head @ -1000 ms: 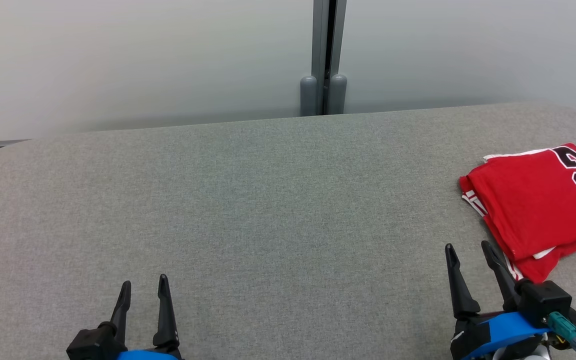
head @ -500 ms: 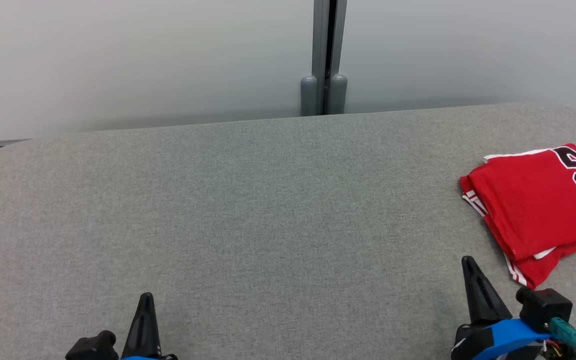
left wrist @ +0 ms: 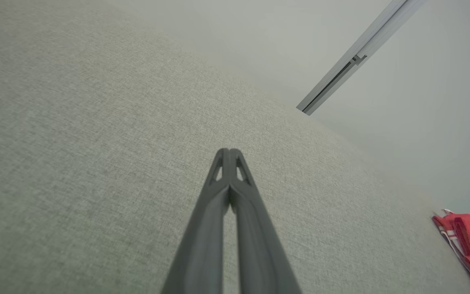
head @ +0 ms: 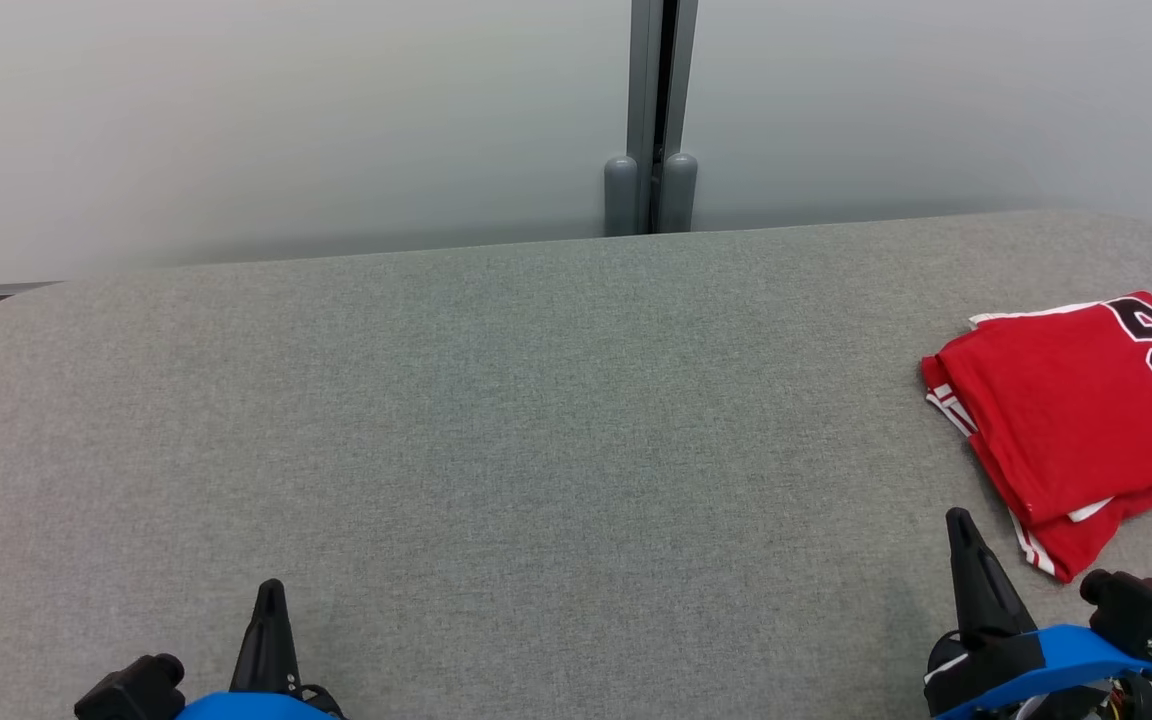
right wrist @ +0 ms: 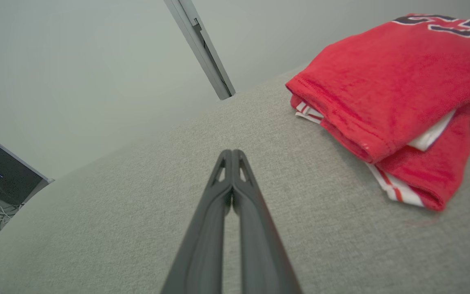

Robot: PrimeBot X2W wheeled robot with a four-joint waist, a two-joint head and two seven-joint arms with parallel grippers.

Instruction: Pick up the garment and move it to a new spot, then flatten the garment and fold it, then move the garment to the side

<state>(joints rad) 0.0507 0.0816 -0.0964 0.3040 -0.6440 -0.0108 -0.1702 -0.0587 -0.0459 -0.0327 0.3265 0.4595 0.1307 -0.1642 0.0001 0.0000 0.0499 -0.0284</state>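
Note:
A folded red garment (head: 1071, 410) with white trim and black numbers lies at the right side of the grey table (head: 536, 420). In the right wrist view the red garment (right wrist: 394, 90) sits to the upper right of my fingers, apart from them. My right gripper (head: 958, 525) is shut and empty at the lower right, just left of the garment's near corner. Its tips (right wrist: 231, 154) meet over bare cloth. At the lower left my left gripper (head: 270, 592) is shut with nothing in it. The garment (left wrist: 467, 241) shows far right in the left wrist view.
A pale wall with a grey vertical post (head: 651, 110) stands behind the table's far edge. The table's rounded corners are at far left and far right. A dark screen with cables (right wrist: 2, 179) is at the left of the right wrist view.
Both grippers have shut, from open a second ago, and both have drawn back toward the bottom edge. The garment lies where it was.

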